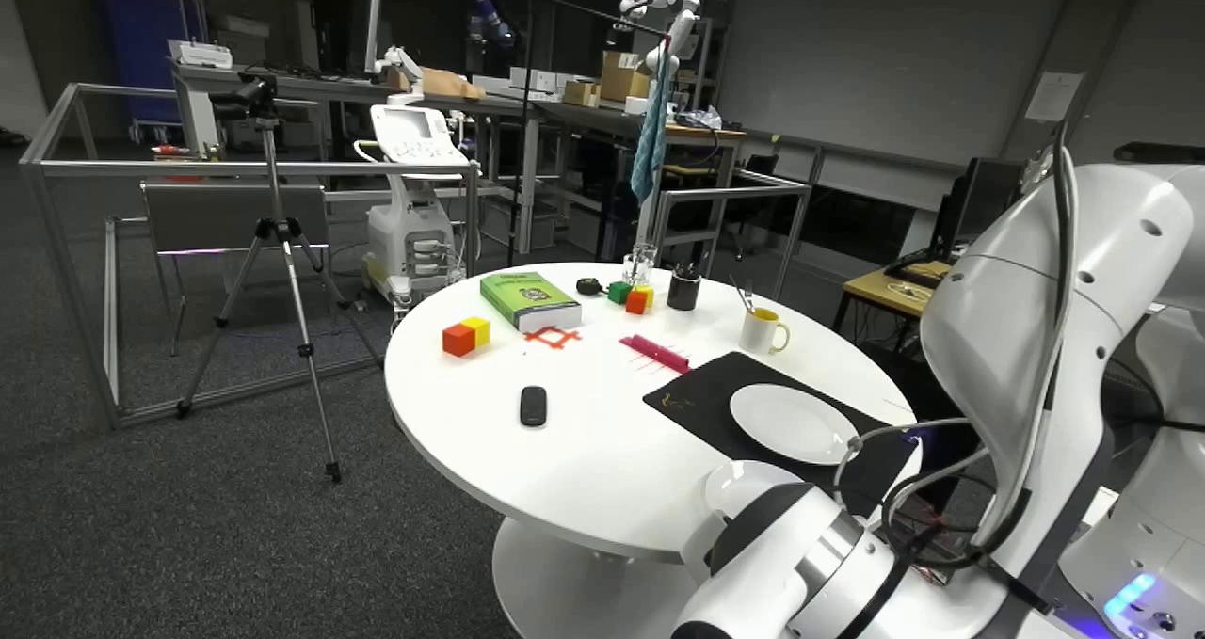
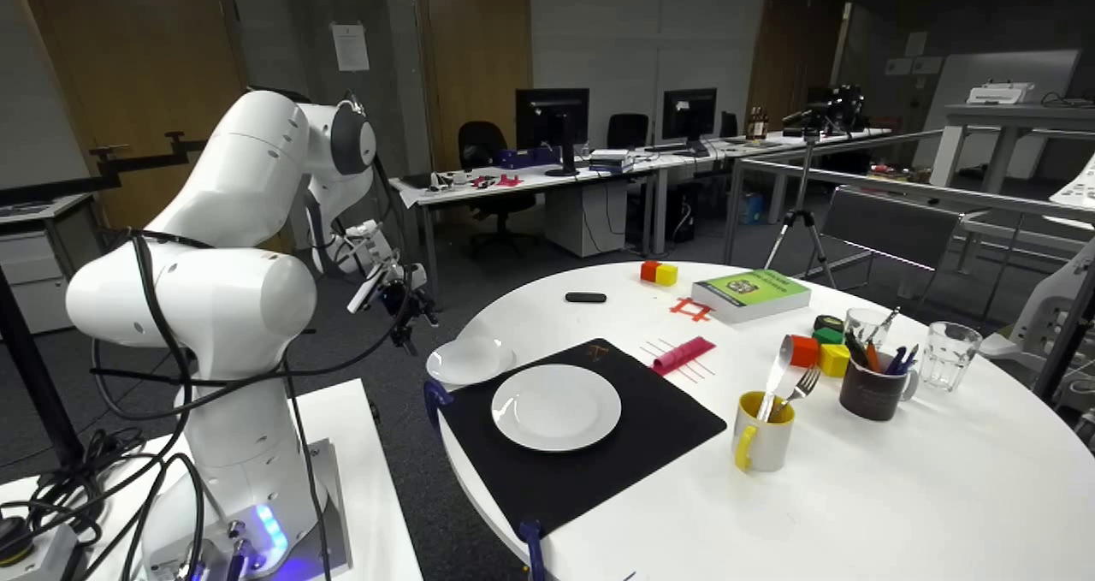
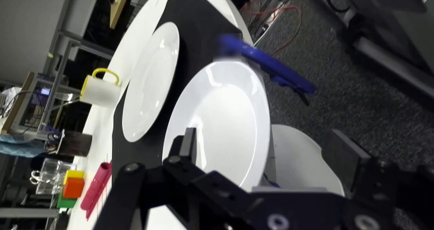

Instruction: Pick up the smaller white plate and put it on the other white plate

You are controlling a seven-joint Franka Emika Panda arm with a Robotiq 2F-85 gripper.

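Note:
The smaller white plate (image 2: 469, 361) lies at the table's edge on the robot's side, beside the black mat's corner. It fills the middle of the wrist view (image 3: 225, 121). In an exterior view (image 1: 739, 485) the arm hides part of it. The other white plate (image 2: 556, 407) lies flat on the black mat; it also shows in an exterior view (image 1: 794, 423) and the wrist view (image 3: 151, 82). My gripper (image 3: 264, 138) is open and empty. One finger appears over the smaller plate, the other beyond its rim over the floor. In an exterior view the gripper (image 2: 419, 323) is apart from the plate.
The black mat (image 2: 650, 431) is held by blue clamps (image 2: 532, 547) at the table edge. A yellow-white mug (image 2: 764, 431) with cutlery stands near the mat. A pink roll (image 2: 684, 354), a black mug (image 2: 873, 388), glasses, colored cubes, a green book (image 2: 751, 294) and a black device (image 2: 585, 297) stand farther off.

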